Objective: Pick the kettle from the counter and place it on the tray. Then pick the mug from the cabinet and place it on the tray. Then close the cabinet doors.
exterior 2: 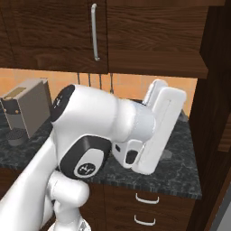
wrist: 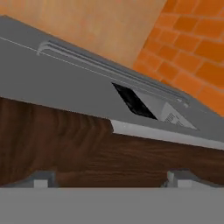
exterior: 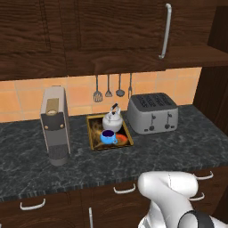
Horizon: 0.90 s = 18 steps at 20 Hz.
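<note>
Kettle [exterior: 112, 120] and mug [exterior: 107, 136] both sit on the tray [exterior: 94, 143], so only door-closing seems left; the gripper [wrist: 109, 183], jaws wide and empty, hangs near dark wood and must push any open door shut.

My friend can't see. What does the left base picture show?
A blue mug and a silver kettle sit on a gold-rimmed tray on the dark counter. A toaster stands right, a coffee machine left.
</note>
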Motion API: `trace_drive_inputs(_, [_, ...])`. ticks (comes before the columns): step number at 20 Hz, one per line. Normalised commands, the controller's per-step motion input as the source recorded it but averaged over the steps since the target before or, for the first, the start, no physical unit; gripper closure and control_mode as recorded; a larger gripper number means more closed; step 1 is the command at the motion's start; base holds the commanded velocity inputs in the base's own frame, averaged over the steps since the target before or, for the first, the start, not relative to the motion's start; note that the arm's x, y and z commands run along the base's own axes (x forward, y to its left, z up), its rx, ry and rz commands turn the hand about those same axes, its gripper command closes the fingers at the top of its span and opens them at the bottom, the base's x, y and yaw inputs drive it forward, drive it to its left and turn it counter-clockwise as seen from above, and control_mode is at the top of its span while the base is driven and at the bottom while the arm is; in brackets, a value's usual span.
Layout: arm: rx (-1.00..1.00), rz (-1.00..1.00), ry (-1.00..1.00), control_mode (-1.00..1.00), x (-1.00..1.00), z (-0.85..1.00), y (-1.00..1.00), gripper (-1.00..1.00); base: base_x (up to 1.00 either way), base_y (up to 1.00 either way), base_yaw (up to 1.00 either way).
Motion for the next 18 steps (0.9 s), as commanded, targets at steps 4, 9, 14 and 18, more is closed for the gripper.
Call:
trace_drive_inputs(4, [0.0,-0.26,-0.21,-1.0,-0.25,0.0,-0.7,-1.0,0.0,0.0,0.0])
trace_drive_inputs(9, [-0.03,-0.2,-0.29,-1.0,-0.24,0.01,-0.55,-1.0,0.0,0.0,0.0])
trace_drive_inputs(14, [-0.02,-0.21,0.03,-1.0,0.04,0.0,-0.56,-1.0,0.0,0.0,0.0])
trace_drive_inputs(18, [-0.09,-0.12,0.14,-1.0,0.31,0.0,-0.5,-1.0,0.0,0.0,0.0])
